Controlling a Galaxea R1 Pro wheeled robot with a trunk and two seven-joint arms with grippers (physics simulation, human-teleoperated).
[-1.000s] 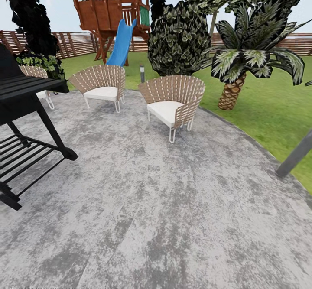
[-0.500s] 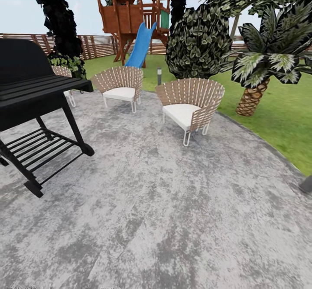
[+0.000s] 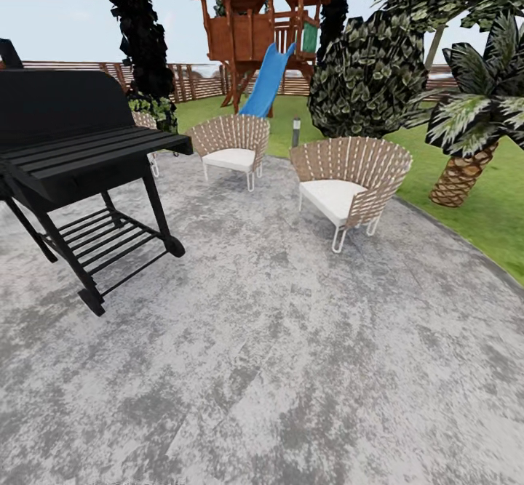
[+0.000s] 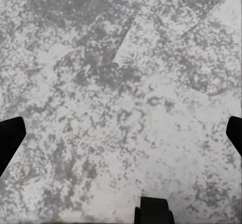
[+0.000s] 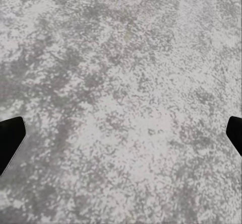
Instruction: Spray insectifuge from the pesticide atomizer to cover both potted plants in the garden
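- You're looking across the garden's round stone patio (image 3: 276, 369), mottled grey, taking up the whole lower half of the head view.
- Black grill (image 3: 80, 158) sits at the left edge of the frame, lid shut, slatted side shelf sticking out toward the middle, rack underneath.
- Two wicker chairs with white cushions are in the middle band: the nearer chair (image 3: 351, 183) right of centre, the farther chair (image 3: 231, 143) just left of it and higher up. A bit of a third one peeks out behind the grill shelf.
- A wooden playhouse (image 3: 266, 19) with a blue slide (image 3: 268, 81) stands top centre, with the brown slatted fence (image 3: 196, 81) running behind it.
- Big dark-leaved shrub (image 3: 371, 70) upper right, palm (image 3: 473, 129) at the right edge, green lawn (image 3: 502, 216) curving round the patio on that side.
- Your left gripper (image 4: 121, 138) hangs over bare patio stone, fingers spread wide with just the dark tips at the frame edges, nothing between them.
- Right gripper (image 5: 121, 136) is the same deal: fingers wide apart, nothing held, grey stone underneath.
- Can't spot the atomizer or the two small potted plants anywhere here, so can't tell you where they are.
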